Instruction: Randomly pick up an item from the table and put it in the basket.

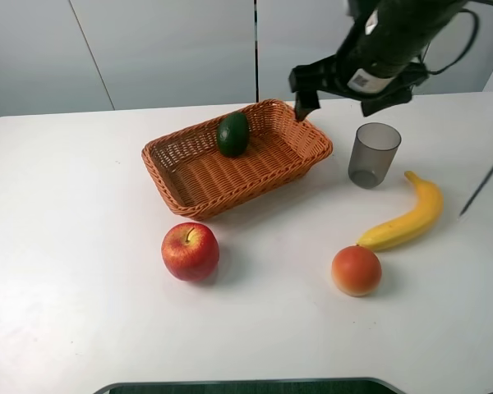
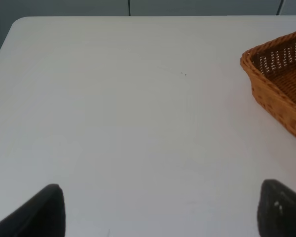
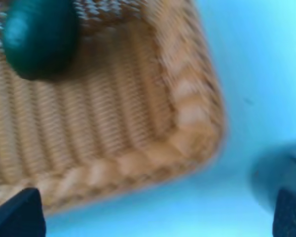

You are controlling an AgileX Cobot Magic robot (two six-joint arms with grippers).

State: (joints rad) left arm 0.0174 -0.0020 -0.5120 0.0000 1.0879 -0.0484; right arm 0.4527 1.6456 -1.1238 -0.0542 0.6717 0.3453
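The avocado (image 1: 233, 134) lies dark skin up inside the wicker basket (image 1: 279, 168), against its far wall. Its cut face is hidden. It also shows, blurred, in the right wrist view (image 3: 39, 37), resting on the basket floor (image 3: 113, 123). My right gripper (image 1: 337, 94) hangs open and empty above the basket's far right corner, clear of the avocado; in its own view (image 3: 153, 217) the jaws stand wide apart. My left gripper (image 2: 160, 212) is open and empty over bare table (image 2: 113, 123), with a basket corner (image 2: 281, 84) to one side. The left arm is out of the exterior view.
On the white table (image 1: 82, 189) sit a red apple (image 1: 190, 251) in front of the basket, an orange-pink fruit (image 1: 356, 270), a banana (image 1: 407, 217) and a grey translucent cup (image 1: 373, 154) right of the basket. A dark edge (image 1: 246, 385) runs along the table's front.
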